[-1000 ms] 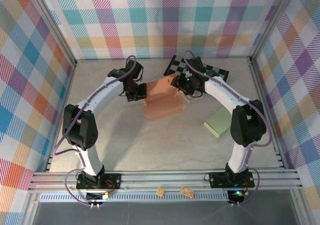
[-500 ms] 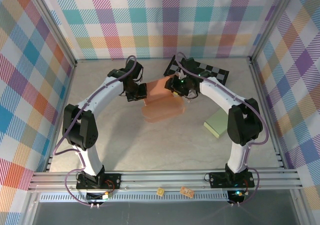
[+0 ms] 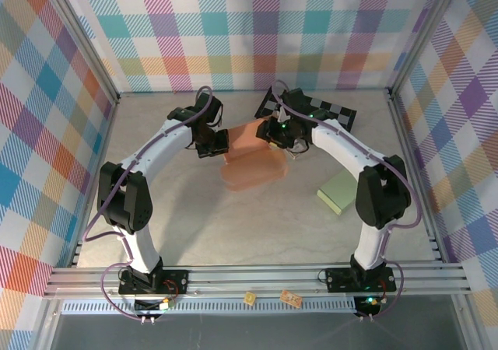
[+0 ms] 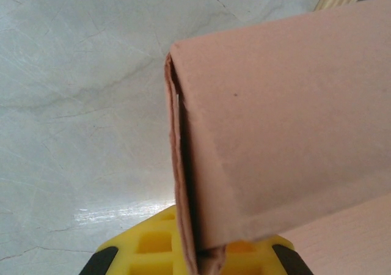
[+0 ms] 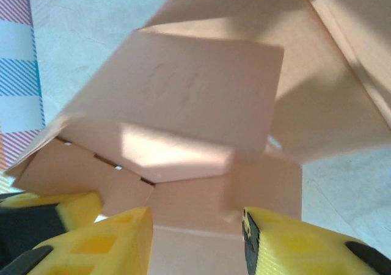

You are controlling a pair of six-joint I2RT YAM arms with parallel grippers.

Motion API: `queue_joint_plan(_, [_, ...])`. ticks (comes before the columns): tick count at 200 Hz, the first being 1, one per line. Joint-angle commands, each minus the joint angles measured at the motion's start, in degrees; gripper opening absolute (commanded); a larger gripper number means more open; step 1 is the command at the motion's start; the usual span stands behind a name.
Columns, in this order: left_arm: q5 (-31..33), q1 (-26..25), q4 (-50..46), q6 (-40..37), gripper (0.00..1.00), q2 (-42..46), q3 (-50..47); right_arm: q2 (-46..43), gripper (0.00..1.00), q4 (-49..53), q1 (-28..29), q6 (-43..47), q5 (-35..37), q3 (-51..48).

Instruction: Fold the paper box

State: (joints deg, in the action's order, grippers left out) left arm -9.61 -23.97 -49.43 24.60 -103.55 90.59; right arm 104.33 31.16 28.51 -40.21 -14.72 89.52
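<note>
L gripper [image 4: 201, 255] clenched on paper box [image 3: 250, 157]: thin wall edge pinched betw. its yellow fingers [image 4: 153, 245]. Box body extends fwd and to the R of the fingertips. R gripper [image 5: 194, 233] released, jaws apart. Box flaps sit just ahead of its fingertips; contact cannot be told. Box is held up off table [image 3: 233, 225] by L gripper, betw. both grippers.

paper box [image 4: 275, 116]: matt, smooth card (creased at folds) | table [image 4: 79, 104]: glossy, marble-look | rails [image 3: 249, 276]: bare metal
</note>
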Motion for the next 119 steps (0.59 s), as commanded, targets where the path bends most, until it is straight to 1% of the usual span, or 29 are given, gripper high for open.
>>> queue_joint_plan(1, [-1.12,-0.51,-0.38,-0.59,0.0,0.45,0.91,-4.63,0.44,1.23,-0.49,0.07,1.18,4.52])
queue_joint_plan(21, [-1.27,-0.55,-0.48,-0.6,0.0,0.35,1.07,-1.68,0.44,4.35,-0.82,0.34,1.7,11.0])
queue_joint_plan(39, [-1.23,-0.56,-0.51,-0.6,0.0,0.36,1.26,2.66,0.44,7.75,-0.88,0.66,2.34,17.62])
queue_joint_plan(68, [-1.21,-0.51,-0.67,-0.43,0.0,0.62,1.26,8.87,0.47,15.71,-0.85,0.82,7.08,28.29])
queue_joint_plan(101, [-1.16,-0.55,-0.85,-0.39,0.0,0.96,1.07,13.14,0.48,18.94,-0.89,1.35,8.22,32.39])
queue_joint_plan(119, [-1.28,-0.56,-0.84,-0.39,0.0,0.85,1.08,13.91,0.49,20.13,-0.88,0.95,8.19,32.13])
